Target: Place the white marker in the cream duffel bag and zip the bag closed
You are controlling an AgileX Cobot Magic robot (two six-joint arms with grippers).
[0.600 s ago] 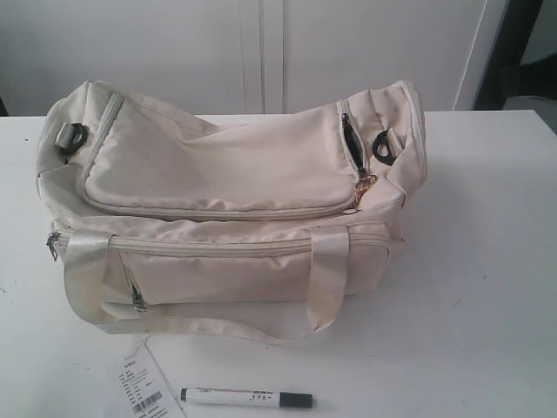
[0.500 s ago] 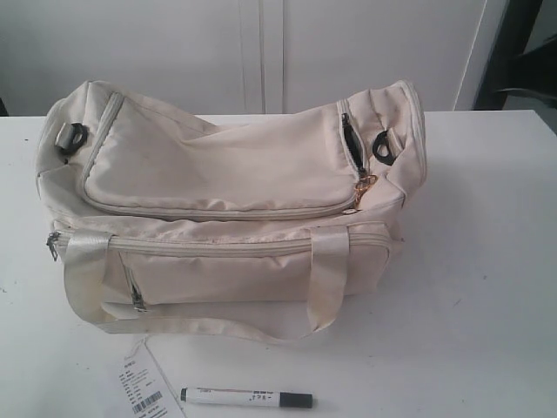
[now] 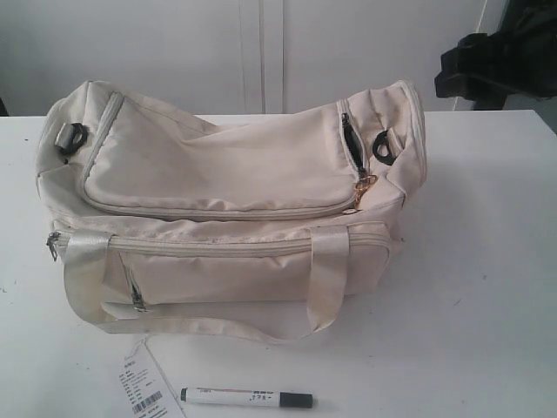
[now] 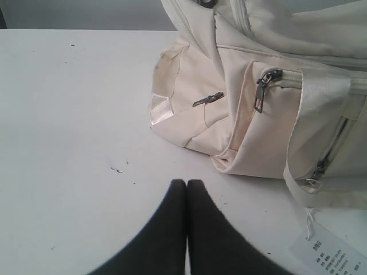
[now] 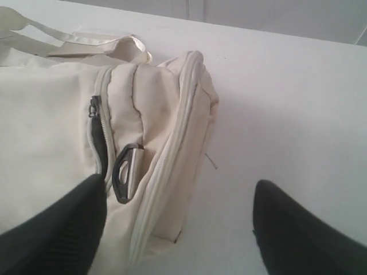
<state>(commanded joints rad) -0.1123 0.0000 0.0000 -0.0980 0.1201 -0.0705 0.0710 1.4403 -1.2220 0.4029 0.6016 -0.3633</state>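
Currently: marker (image 3: 246, 398) flat on worktop (image 3: 487, 305), in front of bag (image 3: 226, 200).
Its long axis runs parallel to the bag's front, beside the tag (image 3: 142, 385). Left end effector (image 4: 187, 183), pinched closed and empty, sits off the bag's left end, judged nearer. Right end effector (image 5: 179, 189), spread wide, hovers over the right end.

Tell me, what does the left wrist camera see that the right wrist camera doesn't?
Only the left wrist view: the paper tag, the front pocket zipper, and the left pincer, shut. Only the right wrist view: the partly open top zipper, the black buckle beside it, and the right pincer, open wide. Both: the cream duffel bag on the white table.
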